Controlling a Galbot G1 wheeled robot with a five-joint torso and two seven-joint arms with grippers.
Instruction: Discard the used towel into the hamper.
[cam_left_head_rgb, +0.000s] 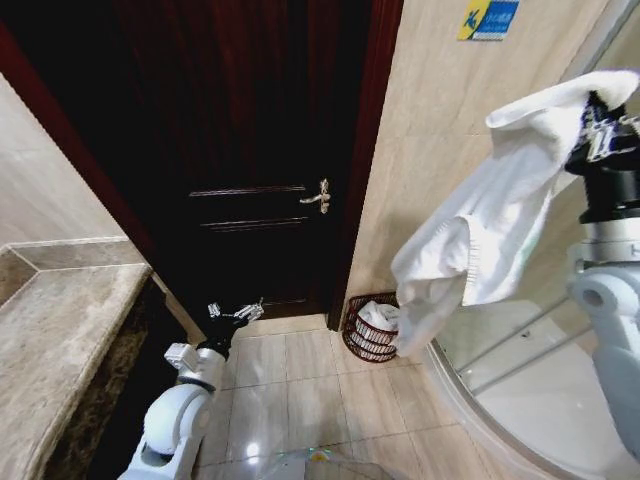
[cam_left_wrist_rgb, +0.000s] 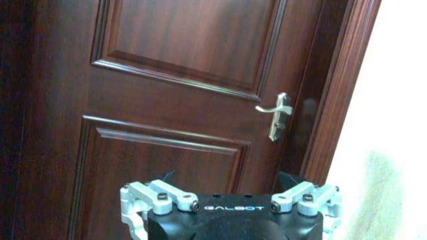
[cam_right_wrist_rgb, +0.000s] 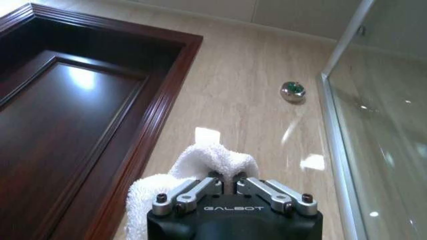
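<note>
Holding towel (cam_left_head_rgb: 480, 220) aloft: right gripper (cam_right_wrist_rgb: 227, 182), clamped on its top fold; hamper (cam_left_head_rgb: 372, 328) on floor by door (cam_left_head_rgb: 240, 150), already containing white cloth; drop outstanding; left gripper (cam_left_head_rgb: 236, 313) parked low, fingers spread.

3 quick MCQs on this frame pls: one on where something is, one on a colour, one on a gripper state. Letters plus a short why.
1. Where does the hamper stand?
A. on the stone counter
B. on the floor beside the door frame
C. inside the shower

2. What colour is the towel that is held up?
A. white
B. blue
C. grey

3. What state is the right gripper in?
A. open and empty
B. shut on the towel
C. resting in the hamper

Answers:
1 B: it sits on the tiles at the foot of the wall, by the dark door.
2 A: the cloth is plain white.
3 B: its fingers pinch a fold of the towel, raised well above the hamper. The left gripper hangs low, near the door.
</note>
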